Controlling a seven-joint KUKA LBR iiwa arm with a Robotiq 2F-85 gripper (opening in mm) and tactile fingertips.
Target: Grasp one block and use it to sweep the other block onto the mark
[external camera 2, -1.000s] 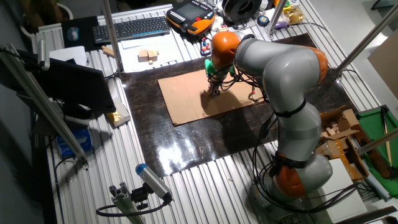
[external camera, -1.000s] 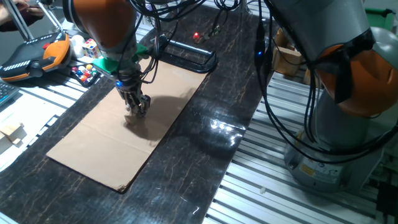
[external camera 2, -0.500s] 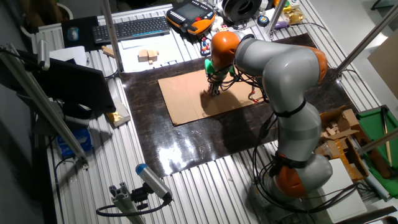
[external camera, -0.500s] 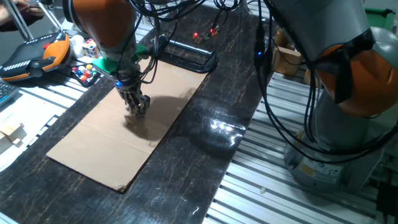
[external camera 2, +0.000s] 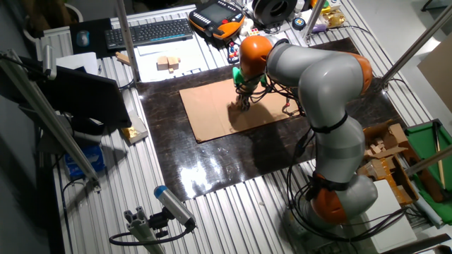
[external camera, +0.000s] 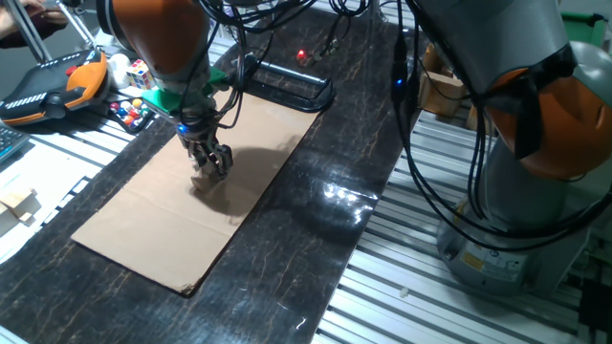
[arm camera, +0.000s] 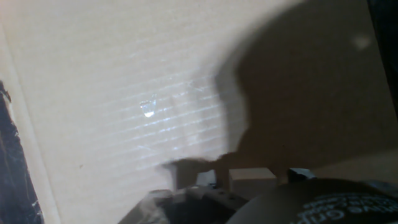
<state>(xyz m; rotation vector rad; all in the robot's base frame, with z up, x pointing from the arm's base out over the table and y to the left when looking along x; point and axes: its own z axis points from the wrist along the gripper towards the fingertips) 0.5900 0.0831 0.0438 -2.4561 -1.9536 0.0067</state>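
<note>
My gripper (external camera: 212, 164) stands low on the tan cardboard sheet (external camera: 143, 225), near its middle; it also shows in the other fixed view (external camera 2: 242, 104). In the hand view a small pale wooden block (arm camera: 252, 182) sits between the fingertips (arm camera: 206, 180), and the jaws are opening around it. The second block is hidden in every view. A small round spot (arm camera: 147, 111) lies on the cardboard up and left of that block. It glints pale, so I cannot tell whether it is the mark.
The cardboard lies on a dark mat (external camera: 316, 239). An orange teach pendant (external camera: 53, 86), a tray of coloured balls (external camera: 129, 110) and a black wire frame (external camera: 287, 86) stand beyond it. Loose wooden pieces (external camera: 17, 203) lie at the left edge. A keyboard (external camera 2: 145, 32) is at the back.
The gripper has barely shifted on the cardboard; nothing else has visibly moved.
</note>
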